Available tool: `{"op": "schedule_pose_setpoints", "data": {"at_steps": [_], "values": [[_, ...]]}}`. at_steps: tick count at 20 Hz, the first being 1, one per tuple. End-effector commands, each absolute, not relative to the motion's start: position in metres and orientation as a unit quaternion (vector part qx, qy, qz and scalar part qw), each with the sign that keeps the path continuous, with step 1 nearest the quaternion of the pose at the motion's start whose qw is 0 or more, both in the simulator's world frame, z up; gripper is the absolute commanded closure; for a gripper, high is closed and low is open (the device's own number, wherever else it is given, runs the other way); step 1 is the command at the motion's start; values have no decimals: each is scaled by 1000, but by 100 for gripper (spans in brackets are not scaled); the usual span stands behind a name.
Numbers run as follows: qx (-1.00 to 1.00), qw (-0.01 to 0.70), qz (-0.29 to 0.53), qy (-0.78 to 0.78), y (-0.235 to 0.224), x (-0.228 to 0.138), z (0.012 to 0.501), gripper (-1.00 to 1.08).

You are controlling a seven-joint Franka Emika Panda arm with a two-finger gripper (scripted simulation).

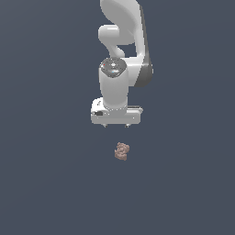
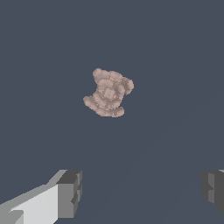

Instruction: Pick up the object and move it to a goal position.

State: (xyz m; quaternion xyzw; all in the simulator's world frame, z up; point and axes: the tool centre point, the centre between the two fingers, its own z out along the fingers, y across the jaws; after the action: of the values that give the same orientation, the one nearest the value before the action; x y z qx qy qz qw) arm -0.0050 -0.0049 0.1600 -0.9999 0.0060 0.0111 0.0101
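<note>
Nearest your wrist camera are the two fingers (image 2: 70, 192) of the gripper (image 2: 142, 190): one with a grey pad on a white body, the other a grey block cut off by the frame's edge. They stand wide apart with only bare dark floor (image 2: 175, 65) between them, so you are looking at a released gripper holding nothing.

Ahead of the fingertips, and clear of both, lies the object (image 2: 108, 92). You can see it is a small, knobbly lump, brownish-pink all over, its surface made of rounded bumps packed close together. Its outline is irregular: a broader lobed edge on one side, a narrower waist, and a short stub sticking out on another side. A squarish raised patch sits near its middle. It is much smaller than the span between the fingers. It falls roughly in line with the gap between them, nearer the white-bodied finger than the other, and touches neither.

In the exterior view you see the white arm (image 1: 120, 69) reaching down with the gripper (image 1: 116, 124) pointing at the floor (image 1: 46, 183). Only the finger tips peek out under the wide white hand. The object (image 1: 121, 151) appears below the gripper in that picture, apart from it, as a small pinkish clump on the plain dark surface. How high the fingers stand above the floor, you cannot tell.
</note>
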Motion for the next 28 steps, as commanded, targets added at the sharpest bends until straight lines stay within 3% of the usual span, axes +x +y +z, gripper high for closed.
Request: {"op": "schedule_pose_setpoints", "data": {"at_steps": [1, 16, 28], "values": [[-1000, 10, 11, 6, -5, -5, 160, -92], [-999, 18, 20, -23, 29, -12, 157, -92], [-999, 13, 14, 51, 26, 18, 139, -92]]}}
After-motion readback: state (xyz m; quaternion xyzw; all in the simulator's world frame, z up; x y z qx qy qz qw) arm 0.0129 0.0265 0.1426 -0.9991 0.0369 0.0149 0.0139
